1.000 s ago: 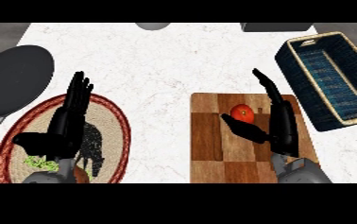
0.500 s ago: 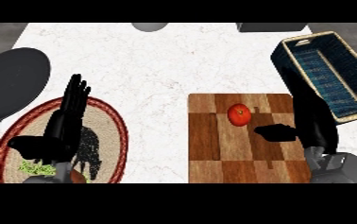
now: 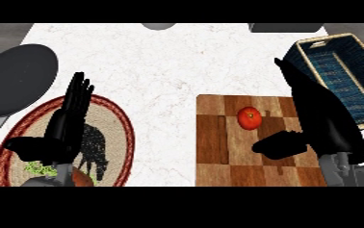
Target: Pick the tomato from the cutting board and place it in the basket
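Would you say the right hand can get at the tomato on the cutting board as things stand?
Probably yes: the right hand hangs open beside the tomato on the cutting board, thumb toward it, and nothing lies between them.

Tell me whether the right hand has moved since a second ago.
Yes. The right hand has shifted right, off the tomato, toward the cutting board's right edge and the basket.

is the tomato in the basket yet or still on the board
Still on the board: the tomato sits on the cutting board, apart from the basket.

White marbled counter (image 3: 171, 73) under even light; dark grey floor beyond far edge
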You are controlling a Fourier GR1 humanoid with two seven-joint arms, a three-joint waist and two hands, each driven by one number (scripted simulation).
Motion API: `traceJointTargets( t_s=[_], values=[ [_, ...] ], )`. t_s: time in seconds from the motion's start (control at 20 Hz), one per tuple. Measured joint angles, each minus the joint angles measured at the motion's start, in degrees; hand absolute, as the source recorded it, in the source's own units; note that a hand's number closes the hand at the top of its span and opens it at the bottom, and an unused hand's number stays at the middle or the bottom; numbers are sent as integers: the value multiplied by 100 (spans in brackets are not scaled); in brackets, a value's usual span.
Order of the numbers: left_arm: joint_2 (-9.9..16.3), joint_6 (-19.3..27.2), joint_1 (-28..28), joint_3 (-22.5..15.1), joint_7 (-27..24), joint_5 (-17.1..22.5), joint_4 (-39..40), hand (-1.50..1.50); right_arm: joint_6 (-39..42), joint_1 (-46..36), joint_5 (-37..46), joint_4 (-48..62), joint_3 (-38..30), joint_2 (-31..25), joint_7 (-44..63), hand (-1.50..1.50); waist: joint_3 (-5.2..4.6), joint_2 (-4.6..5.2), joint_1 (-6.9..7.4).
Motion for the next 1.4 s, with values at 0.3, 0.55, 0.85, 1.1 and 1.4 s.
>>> traceJointTargets(
  t_s=[0.3,0.55,0.85,1.1,1.4],
  values=[
    [-44,-70,3,5,-94,-6,69,0,323,-204,-16,283,139,41,235,-150,9,32,35],
    [-132,-22,-51,-44,-53,-81,65,0,409,-140,107,479,158,214,294,-150,18,42,28],
    [-105,-102,-57,56,79,-41,-21,0,412,153,413,538,179,498,203,-150,26,50,32],
    [-167,-142,18,49,37,-115,-85,0,378,358,820,775,192,848,-75,-150,29,56,45],
    [-268,-135,51,55,35,-201,-103,0,345,706,1414,1006,215,1139,-296,-150,31,60,39]
  ],
)
